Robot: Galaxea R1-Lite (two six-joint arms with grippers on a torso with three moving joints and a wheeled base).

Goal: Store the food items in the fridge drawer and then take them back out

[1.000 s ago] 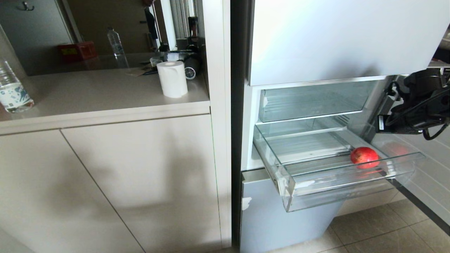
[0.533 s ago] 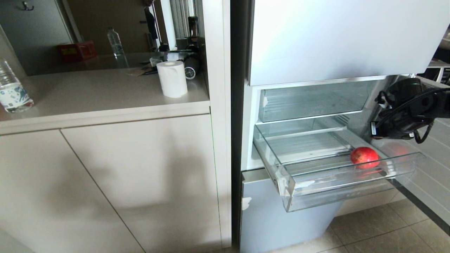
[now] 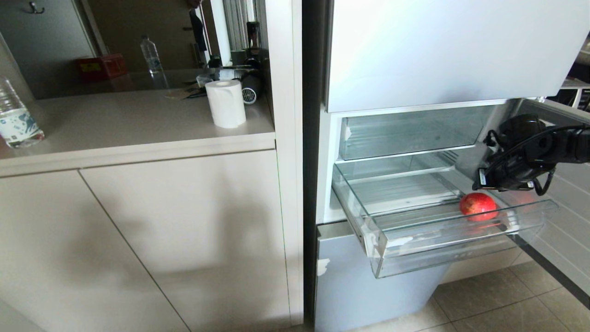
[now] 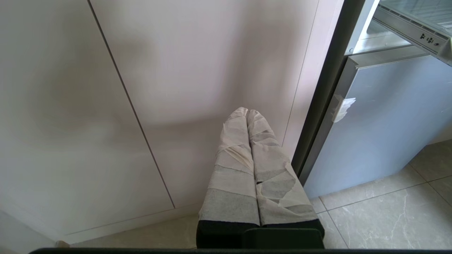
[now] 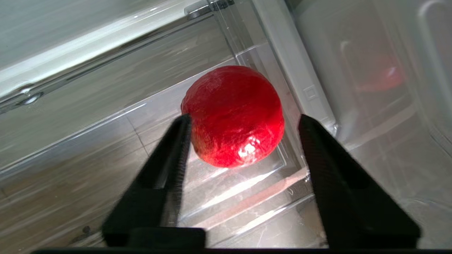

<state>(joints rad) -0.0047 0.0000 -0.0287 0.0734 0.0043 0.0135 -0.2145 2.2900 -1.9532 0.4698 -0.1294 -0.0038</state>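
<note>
One red fruit (image 3: 478, 206): round and glossy, lying on the ribbed floor of the fridge drawer, at the drawer's right end and close behind its front wall; nothing grips it.
Fridge drawer (image 3: 442, 240): clear plastic, pulled out from the fridge, white tape scraps at its front left corner; a red reflection of the fruit shows on the panel just right of the drawer.
Right end effector (image 5: 242, 121): directly above the fruit and pointing down at it, black fingers (image 5: 169, 158) spread apart on either side of the fruit, which sits in the gap between them; from the wrist view they appear clear of its skin, though contact at the nearer finger is hard to rule out.
Right arm (image 3: 521, 154): black, cabled, reaching in over the drawer's right end.
Left end effector (image 4: 248, 114): well away from the drawer, low before the cabinet front left of the fridge, its tape-wrapped fingers (image 4: 233, 158) pressed together with nothing between them.
Fridge door panel (image 3: 442, 46): pale, closed, above the drawer.
Surface (image 3: 138, 129): left of the fridge, carrying a white paper roll (image 3: 226, 103) and a water bottle (image 3: 16, 117) at its far left edge.
</note>
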